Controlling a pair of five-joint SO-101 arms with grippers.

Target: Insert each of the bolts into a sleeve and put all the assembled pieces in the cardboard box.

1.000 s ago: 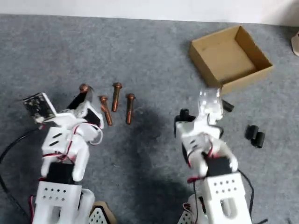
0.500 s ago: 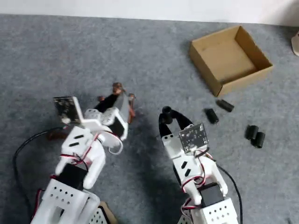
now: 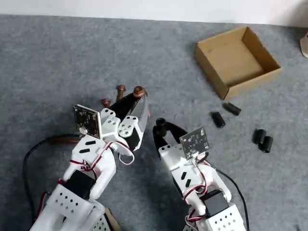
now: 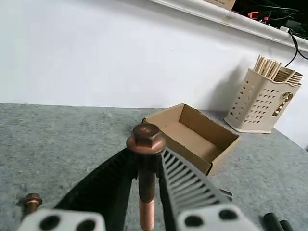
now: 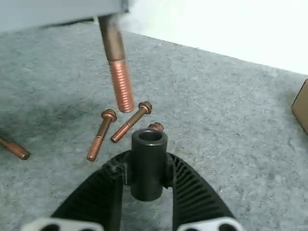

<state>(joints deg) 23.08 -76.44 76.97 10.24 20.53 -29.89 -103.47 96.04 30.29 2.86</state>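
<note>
A grey tabletop (image 3: 72, 53) carries everything. The left arm (image 3: 91, 163) and the right arm (image 3: 197, 183) lean in from the near edge, their tips close together near the middle. The cardboard box (image 3: 250, 83) sits open at the far right of the tabletop, well apart from both arms, with its floor bare. In the left wrist view a cream perforated holder (image 4: 262, 103) full of thin sticks stands beyond the box by the wall.

The left end effector (image 4: 147, 161) is pinching a copper bolt (image 4: 146, 139) by its shank just below the hex head. The bolt is upright, head up and threaded end down. The right end effector (image 5: 149, 168) is clamped around a black sleeve (image 5: 149, 161), which it holds upright with its open mouth facing up. From the right wrist view, the held bolt's threaded tip hangs just above and slightly to one side of that mouth, not touching it.

Several loose bolts (image 5: 102, 134) lie flat on the tabletop beyond the sleeve; two of their heads show beside the left end effector in the high view. Four loose sleeves (image 3: 218, 119) lie on the right, two single ones in front of the box and a pair side by side farther right.
</note>
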